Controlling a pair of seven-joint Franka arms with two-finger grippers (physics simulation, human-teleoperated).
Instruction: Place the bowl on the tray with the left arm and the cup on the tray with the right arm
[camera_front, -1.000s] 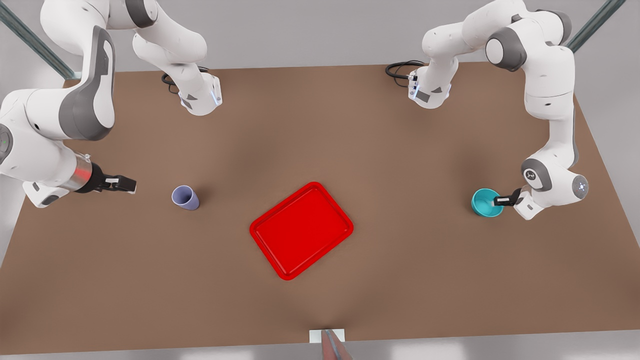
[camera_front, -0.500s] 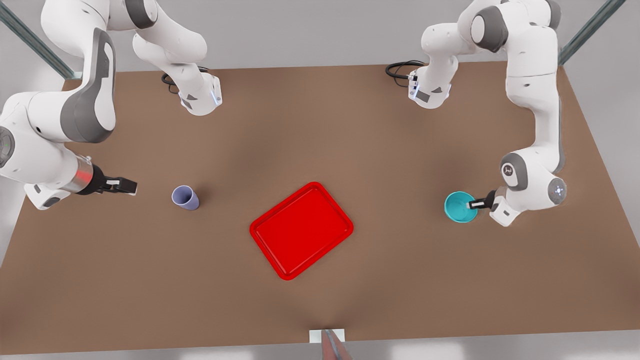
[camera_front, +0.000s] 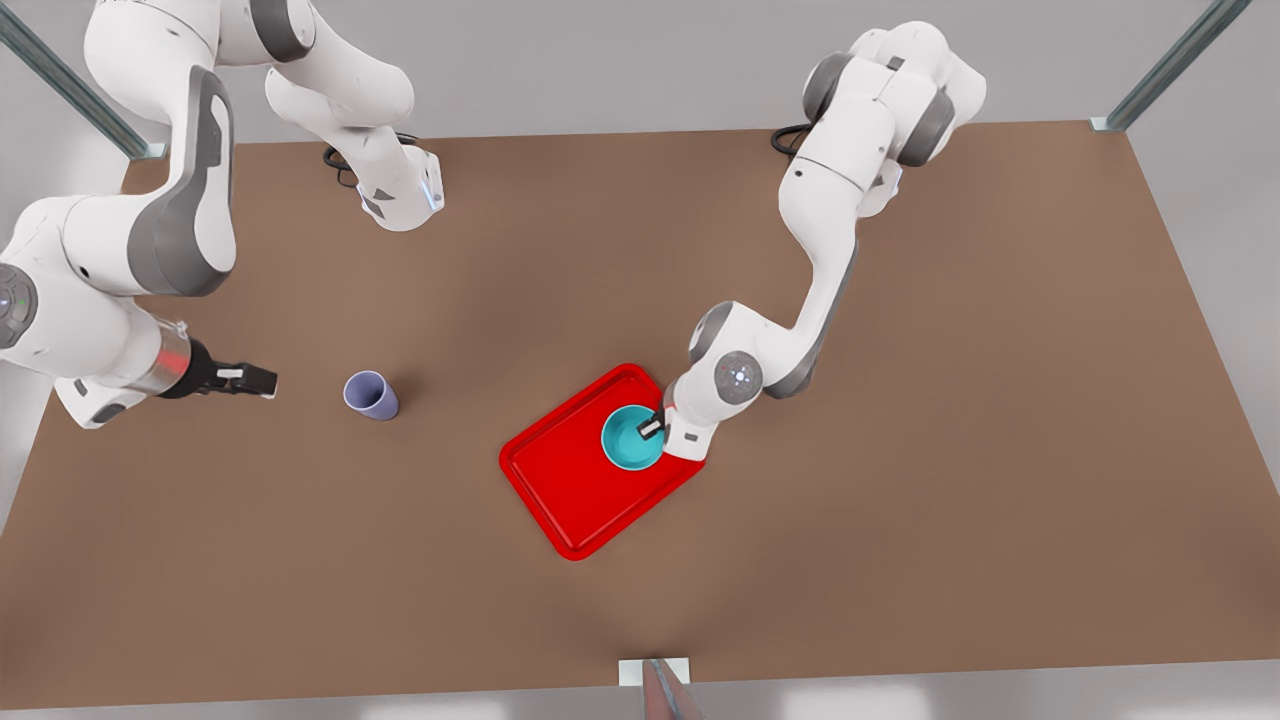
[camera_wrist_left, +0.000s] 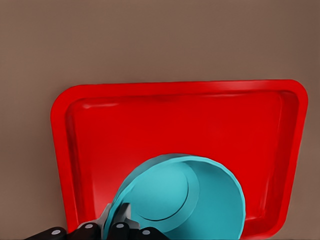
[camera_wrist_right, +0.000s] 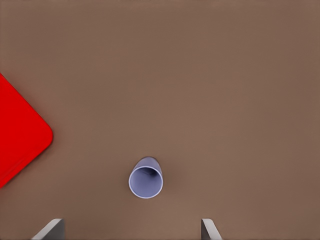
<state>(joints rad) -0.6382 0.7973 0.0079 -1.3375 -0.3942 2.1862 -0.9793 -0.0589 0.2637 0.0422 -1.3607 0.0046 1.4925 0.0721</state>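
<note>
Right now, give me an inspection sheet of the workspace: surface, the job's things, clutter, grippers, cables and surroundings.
Surface: brown table, flat and bare around the things.
Tray: red, at the table's middle.
Bowl: teal, over the tray's end nearer the front view's right; whether it rests there cannot be told.
Cup: lavender, upright on the table, apart from the tray, toward the front view's left.
Clutter: nothing seen.
Left gripper: shut on the bowl's rim, over the tray.
Right gripper: open, beside the cup, not touching; this arm waits.
Cables: black loops at the arm bases.
Surroundings: metal frame posts at the far corners, grey wall behind.
</note>
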